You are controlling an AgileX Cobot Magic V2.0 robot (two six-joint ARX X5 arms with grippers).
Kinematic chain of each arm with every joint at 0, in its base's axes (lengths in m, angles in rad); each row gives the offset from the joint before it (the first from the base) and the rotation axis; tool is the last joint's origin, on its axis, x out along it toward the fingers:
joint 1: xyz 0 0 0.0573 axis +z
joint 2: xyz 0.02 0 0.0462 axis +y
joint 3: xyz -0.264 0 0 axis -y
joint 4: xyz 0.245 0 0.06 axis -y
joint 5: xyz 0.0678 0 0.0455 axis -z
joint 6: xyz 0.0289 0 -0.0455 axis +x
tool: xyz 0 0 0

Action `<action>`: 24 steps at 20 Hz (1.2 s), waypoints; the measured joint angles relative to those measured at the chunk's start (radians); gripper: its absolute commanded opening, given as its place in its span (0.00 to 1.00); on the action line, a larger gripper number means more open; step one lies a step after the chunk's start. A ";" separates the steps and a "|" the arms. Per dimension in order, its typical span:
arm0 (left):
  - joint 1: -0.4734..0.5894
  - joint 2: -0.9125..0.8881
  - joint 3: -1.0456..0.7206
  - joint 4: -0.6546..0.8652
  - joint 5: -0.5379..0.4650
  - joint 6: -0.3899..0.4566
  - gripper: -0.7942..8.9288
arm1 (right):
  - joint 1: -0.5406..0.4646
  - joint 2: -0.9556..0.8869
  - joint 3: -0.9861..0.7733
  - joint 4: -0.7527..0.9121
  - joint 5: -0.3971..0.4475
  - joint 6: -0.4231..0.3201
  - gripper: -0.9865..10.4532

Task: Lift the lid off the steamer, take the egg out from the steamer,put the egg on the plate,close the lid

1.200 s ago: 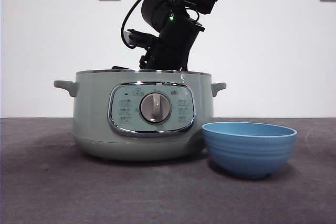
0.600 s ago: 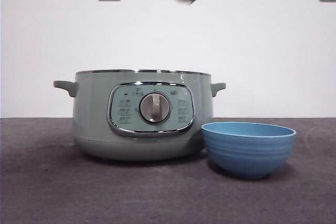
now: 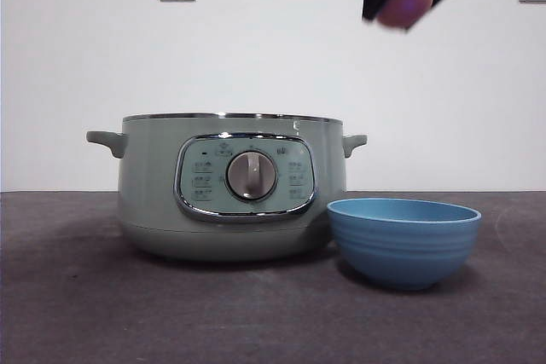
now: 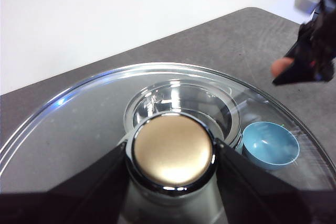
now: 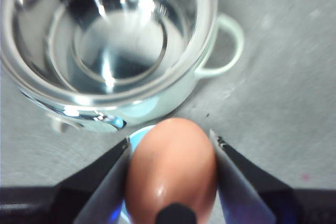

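The pale green steamer point(image 3: 230, 185) stands open on the table; its shiny empty inside shows in the right wrist view point(image 5: 110, 40). My right gripper point(image 5: 170, 177) is shut on a brown egg point(image 5: 170, 174), held high above the blue bowl-shaped plate point(image 3: 404, 240); in the front view the egg point(image 3: 407, 2) hangs at the top right. My left gripper point(image 4: 170, 153) is shut on the knob point(image 4: 172, 149) of the glass lid point(image 4: 79, 129), held up above the steamer. The right gripper also shows in the left wrist view point(image 4: 310, 61).
The plate stands just right of the steamer, close to its base. Through the lid the plate shows in the left wrist view point(image 4: 270, 144). A steamer handle point(image 5: 223, 45) sticks out toward the plate. The table point(image 3: 85, 313) is dark grey; a white wall is behind.
The right gripper has lifted out of the steamer with the egg and moved right, from over the pot to over the plate. Steamer and plate have not moved.
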 measured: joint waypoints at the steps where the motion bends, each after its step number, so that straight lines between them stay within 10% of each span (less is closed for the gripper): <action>1: 0.000 0.000 0.000 0.000 0.001 0.000 0.07 | 0.000 0.000 -0.049 0.035 -0.005 0.000 0.08; 12: 0.000 0.000 0.000 0.000 0.021 0.000 0.07 | 0.000 0.006 -0.462 0.429 -0.052 0.037 0.08; 24: 0.000 0.000 0.000 0.000 0.021 0.000 0.07 | 0.000 0.178 -0.501 0.578 -0.052 0.043 0.08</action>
